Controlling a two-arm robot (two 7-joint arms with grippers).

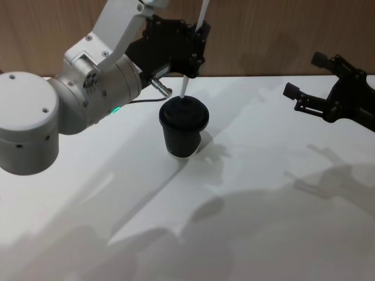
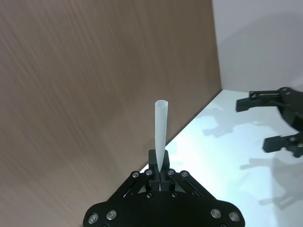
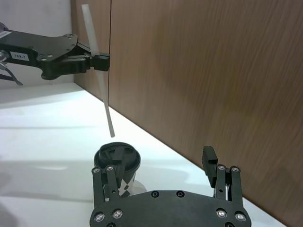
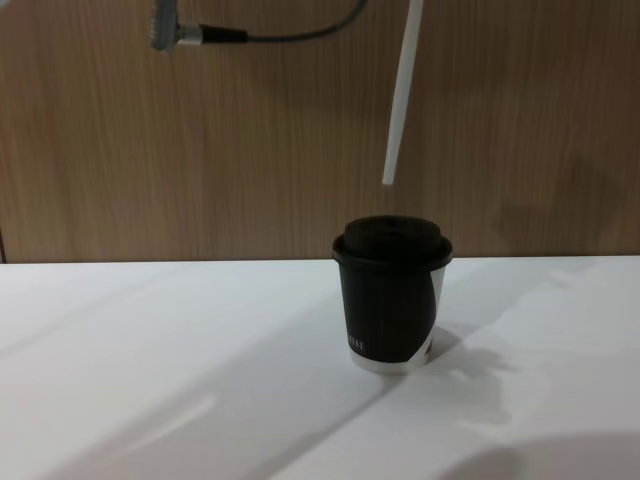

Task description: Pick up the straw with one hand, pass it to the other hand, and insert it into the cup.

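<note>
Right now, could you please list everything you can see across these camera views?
straw: one, white, tilted, lower tip just above the cup, not yet in it
cup: one, black with a white stripe, upright on the table below the straw
table: one, white, under the cup
wall: one, brown wood grain, behind the table
cable: one, black with a silver plug, hanging by the left arm
left arm: one, silver-grey, over the table's left side
left end effector: one, black, shut on the straw above the cup
right end effector: one, black, open, over the table's right side
</note>
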